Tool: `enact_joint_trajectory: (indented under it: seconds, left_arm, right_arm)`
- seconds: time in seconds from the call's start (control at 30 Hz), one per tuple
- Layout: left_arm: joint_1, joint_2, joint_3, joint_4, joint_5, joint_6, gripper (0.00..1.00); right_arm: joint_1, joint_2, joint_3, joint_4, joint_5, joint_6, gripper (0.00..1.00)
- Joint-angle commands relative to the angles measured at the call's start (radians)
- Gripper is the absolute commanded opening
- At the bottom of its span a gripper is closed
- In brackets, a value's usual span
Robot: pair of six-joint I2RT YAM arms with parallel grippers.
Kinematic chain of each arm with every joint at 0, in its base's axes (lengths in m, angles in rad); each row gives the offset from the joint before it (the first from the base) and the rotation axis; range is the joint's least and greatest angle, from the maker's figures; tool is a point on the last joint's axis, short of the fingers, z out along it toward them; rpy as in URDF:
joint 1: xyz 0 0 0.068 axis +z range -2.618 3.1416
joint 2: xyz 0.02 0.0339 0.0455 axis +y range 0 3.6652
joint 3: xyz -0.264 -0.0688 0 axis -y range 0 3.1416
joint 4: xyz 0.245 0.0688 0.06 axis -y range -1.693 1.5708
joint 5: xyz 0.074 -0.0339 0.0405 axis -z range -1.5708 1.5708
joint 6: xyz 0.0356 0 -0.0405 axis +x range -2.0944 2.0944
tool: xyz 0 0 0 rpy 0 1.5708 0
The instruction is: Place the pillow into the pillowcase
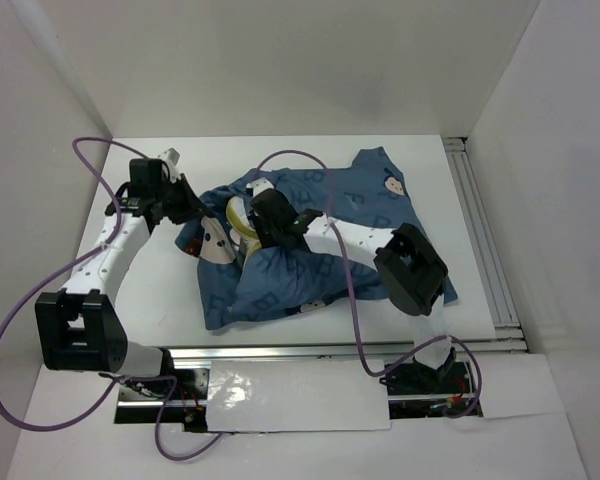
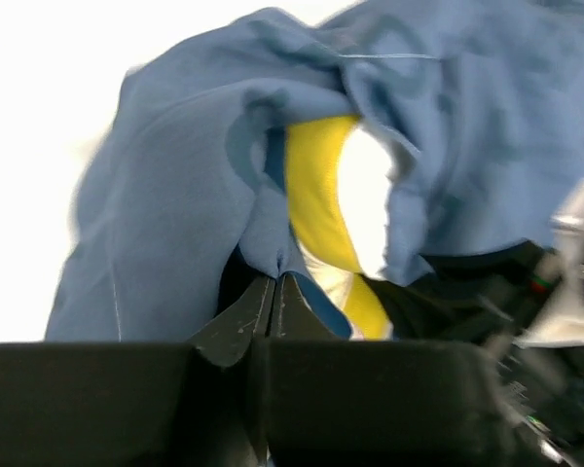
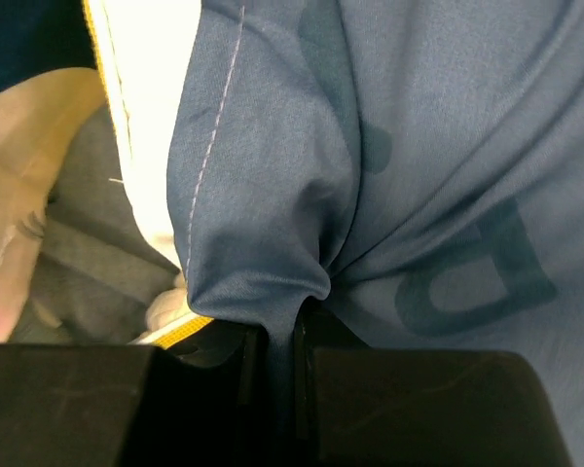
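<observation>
A fold of the blue pillowcase (image 2: 175,195) is being pinched by the left gripper (image 2: 274,284). Its two black fingers are being pressed together on the cloth with no gap showing. Just past those fingers the mouth of the case is being held up. The pillow (image 2: 365,185) is being shown inside it, white with a yellow band along its edge.

Another fold of the same cloth is being squeezed by the right gripper (image 3: 297,316), and its fingers are being pressed tight on it too. A big printed letter is being seen on the cloth beside them. A strip of white pillow with its yellow seam is being glimpsed at the upper left of that wrist view.

From above, both grippers are being seen close together at the left part of the case. Only a small yellow and white bit of the pillow is being shown between them, and the rest is being hidden by cloth.

The crumpled case is being held up by the white table (image 1: 150,290), near its middle. A mouse face (image 1: 393,185) is being shown at its far right corner. Purple cables (image 1: 10,340) are being looped around the left side
</observation>
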Motion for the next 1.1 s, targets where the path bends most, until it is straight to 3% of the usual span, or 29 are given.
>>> enact_joint_trajectory:
  seconds: [0.0,0.07,0.2,0.23,0.53,0.57,0.63,0.73,1.07]
  left_arm:
    - [0.002,0.0,0.021,0.036,-0.233,-0.008,0.11]
    - [-0.007,0.012,0.011,-0.001,-0.266,-0.008,0.51]
    - [-0.056,0.003,-0.021,-0.053,-0.375,-0.017,0.96]
    - [-0.069,-0.014,-0.021,-0.053,-0.375,-0.017,1.0]
    - [-0.395,-0.011,-0.121,-0.004,-0.358,-0.012,1.0]
    - [-0.411,0.004,-0.13,0.01,-0.335,-0.002,0.92]
    - [-0.432,0.058,-0.139,0.001,-0.359,-0.038,0.8]
    - [-0.432,0.078,-0.139,-0.012,-0.385,-0.076,0.75]
    - [-0.454,0.208,-0.136,0.043,-0.424,-0.155,0.74]
  right_arm:
    - [-0.045,0.091,-0.031,-0.227,-0.145,-0.025,0.0]
    - [-0.07,0.1,-0.031,-0.205,-0.213,-0.015,0.0]
    - [-0.079,0.154,0.005,-0.196,-0.273,0.024,0.0]
    - [-0.079,0.154,0.02,-0.205,-0.273,0.035,0.0]
    - [-0.111,0.159,0.021,-0.15,-0.381,0.095,0.0]
    - [-0.111,0.159,0.009,-0.141,-0.393,0.095,0.0]
    - [-0.131,0.159,0.0,-0.141,-0.405,0.106,0.0]
    - [-0.131,0.147,-0.023,-0.127,-0.414,0.106,0.0]
    - [-0.141,0.108,-0.045,-0.118,-0.414,0.087,0.0]
